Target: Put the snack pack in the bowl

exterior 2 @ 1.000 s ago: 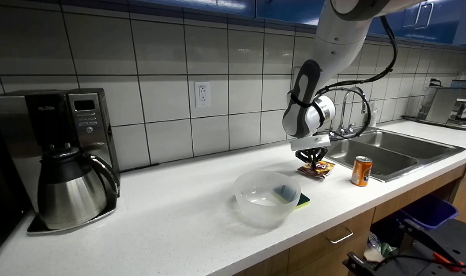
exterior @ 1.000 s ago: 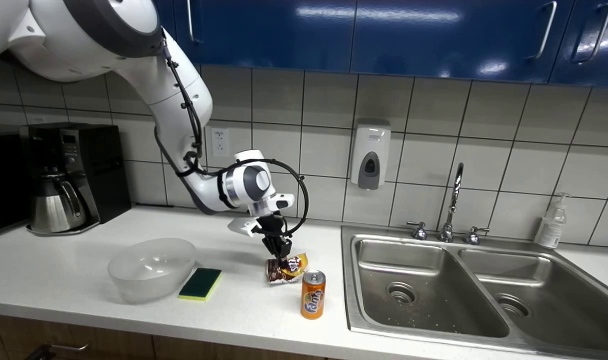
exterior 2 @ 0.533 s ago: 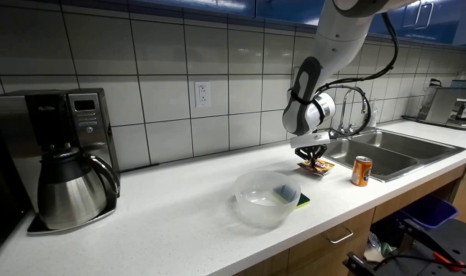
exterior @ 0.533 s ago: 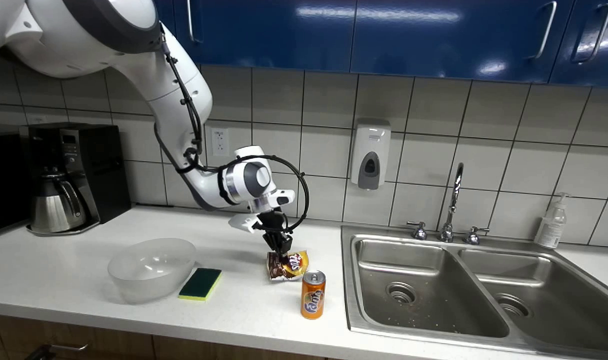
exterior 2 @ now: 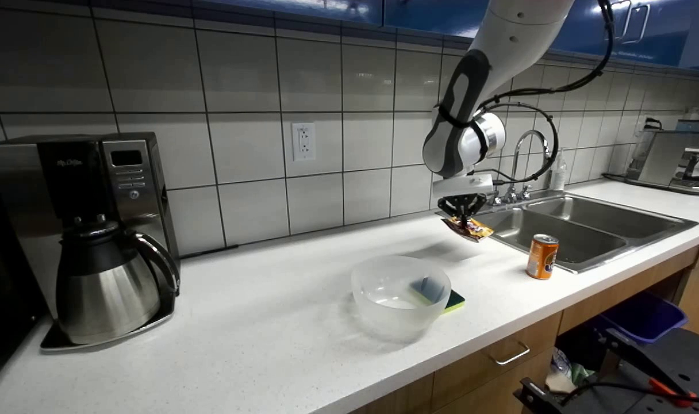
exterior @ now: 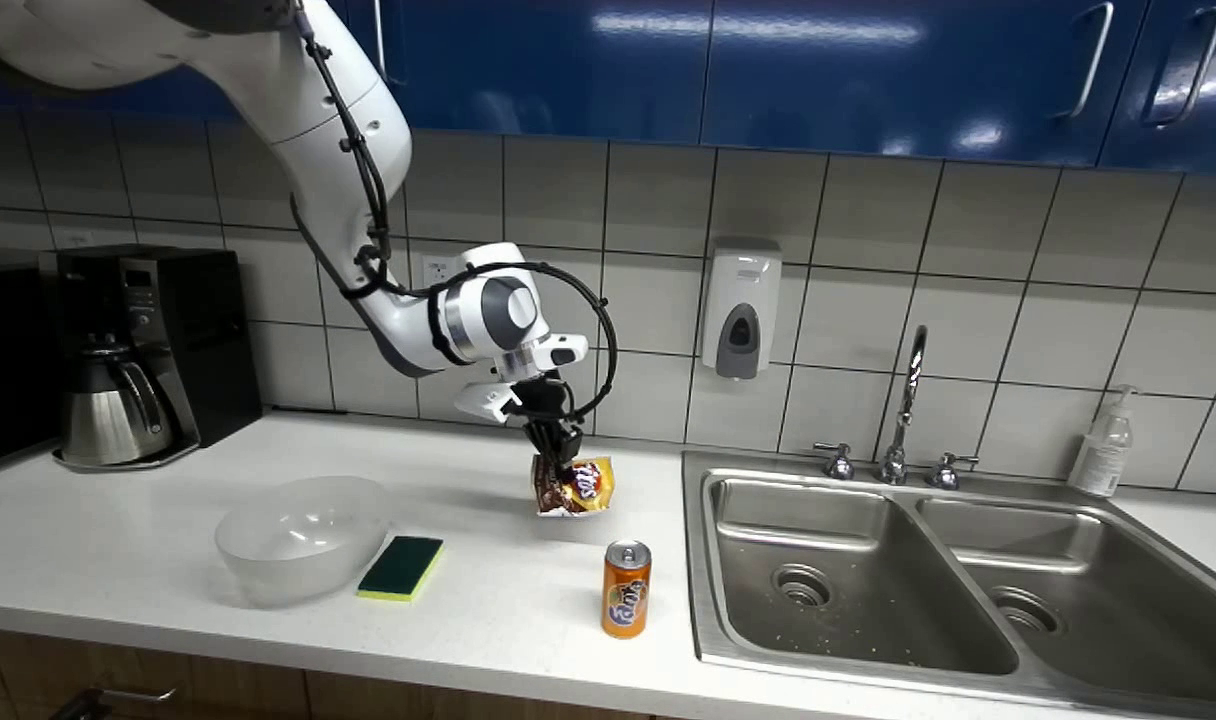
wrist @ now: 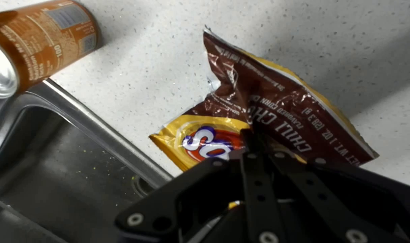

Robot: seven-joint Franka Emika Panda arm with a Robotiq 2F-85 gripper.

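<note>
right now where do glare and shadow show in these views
In both exterior views, bright glare streaks the blue cabinets; in an exterior view, a soft shadow lies on the counter below the held snack pack; in the wrist view, its crinkles glint, and the top of the orange can shines.

We see a dark brown and yellow snack pack [wrist: 269, 104] with red, purple and white print, a milky white bowl [exterior: 293, 575], an orange can [exterior: 625, 595], a dark green sponge [exterior: 400, 566] edged yellow-green, black fingers [wrist: 255, 175], and a white counter [wrist: 151, 57] flecked grey.
</note>
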